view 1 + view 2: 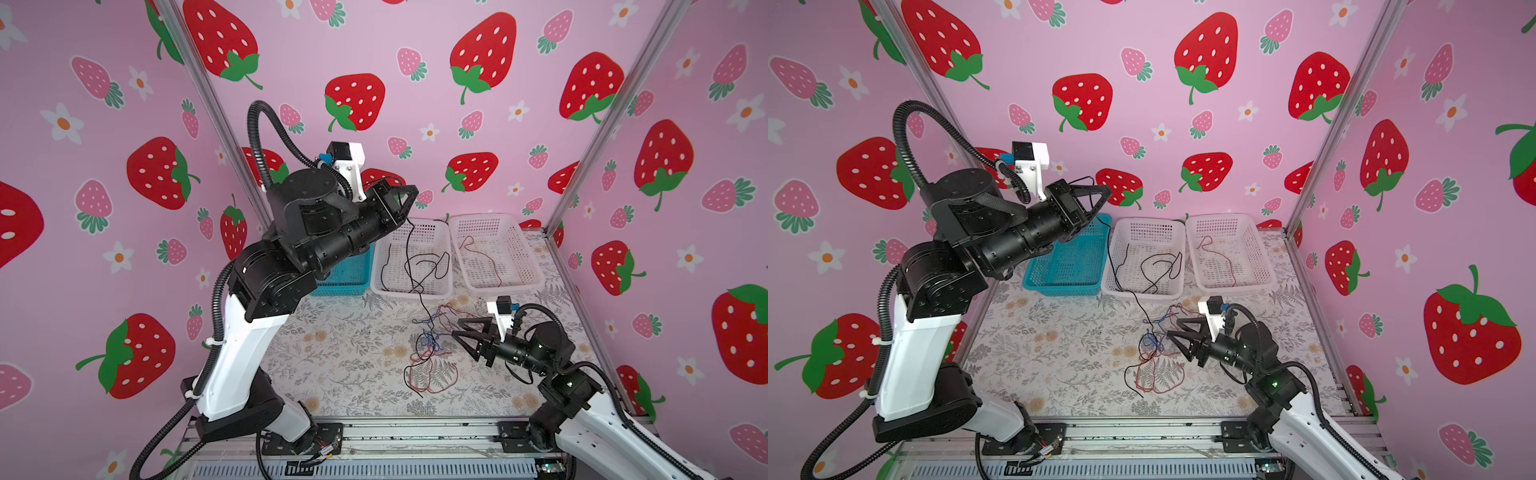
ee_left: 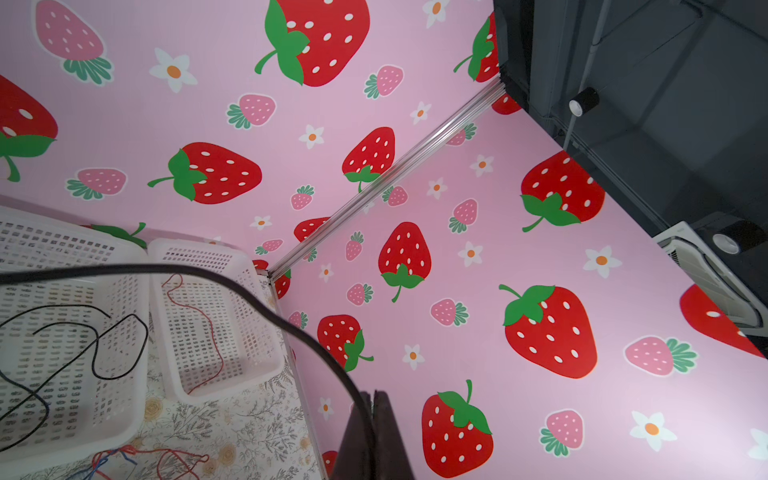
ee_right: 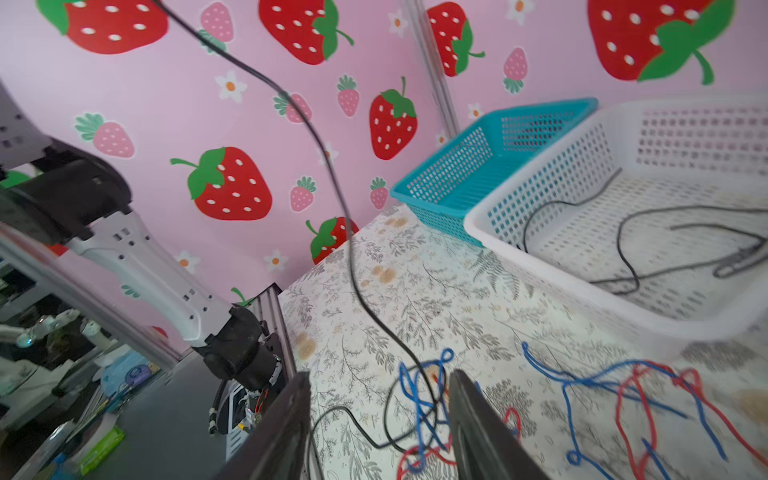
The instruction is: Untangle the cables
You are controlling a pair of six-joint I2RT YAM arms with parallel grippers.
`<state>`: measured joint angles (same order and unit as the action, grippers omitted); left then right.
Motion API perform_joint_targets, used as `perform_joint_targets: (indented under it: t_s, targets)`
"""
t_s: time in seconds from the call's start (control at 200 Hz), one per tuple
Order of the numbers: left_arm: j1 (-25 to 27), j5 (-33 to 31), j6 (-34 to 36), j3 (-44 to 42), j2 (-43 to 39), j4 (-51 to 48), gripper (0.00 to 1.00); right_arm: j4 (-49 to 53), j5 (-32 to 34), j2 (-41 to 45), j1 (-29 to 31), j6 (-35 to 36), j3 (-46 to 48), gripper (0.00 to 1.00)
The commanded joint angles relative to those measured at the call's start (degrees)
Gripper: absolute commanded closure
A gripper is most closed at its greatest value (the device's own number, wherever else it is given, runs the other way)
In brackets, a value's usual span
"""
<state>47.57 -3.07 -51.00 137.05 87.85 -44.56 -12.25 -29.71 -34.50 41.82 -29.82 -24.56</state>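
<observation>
Several red, blue, black cables (image 1: 432, 345) knotted; left hand (image 2: 374, 409) clamps black cable (image 1: 408, 245), right hand (image 3: 380, 376) parted.

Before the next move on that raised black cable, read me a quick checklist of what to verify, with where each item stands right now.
1. Grip of left gripper on black cable: ok, shut on it.
2. Black cable free of the tangle on the table: not ok, its lower part runs into it.
3. The right gripper open at the tangle, holding nothing: ok.
4. The middle white basket holds only black cables: ok.
5. The right white basket holds only a red cable: ok.
6. The blue basket free of cables: ok.
</observation>
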Motion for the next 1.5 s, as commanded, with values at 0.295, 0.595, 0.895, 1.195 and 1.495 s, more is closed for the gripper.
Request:
perform_joint_targets:
  t_s: [0.295, 0.595, 0.895, 1.195, 1.495]
  targets:
    - [-2.07, 6.37, -2.83, -1.09, 0.24, 1.32, 1.00, -7.56, 6.46, -17.21, 6.49, 8.59, -8.54, 0.43]
    - [-2.13, 6.02, -2.39, -3.48, -2.05, 1.29, 1.00, -11.29, 4.21, -27.17, 8.39, 10.34, -11.63, 0.53]
    - [-2.09, 6.35, -2.61, -8.95, -5.33, 3.56, 1.00, -12.89, 8.78, -32.72, 11.74, 12.16, -14.18, 0.67]
    - [-2.13, 6.50, -2.59, -10.67, -7.08, 3.73, 1.00, -15.09, 10.91, -38.66, 11.92, 12.42, -16.55, 0.70]
    - [-2.22, 4.06, -0.06, -19.52, -12.39, 4.20, 1.00, -13.97, 12.96, -37.38, 12.16, 12.22, -17.90, 1.00]
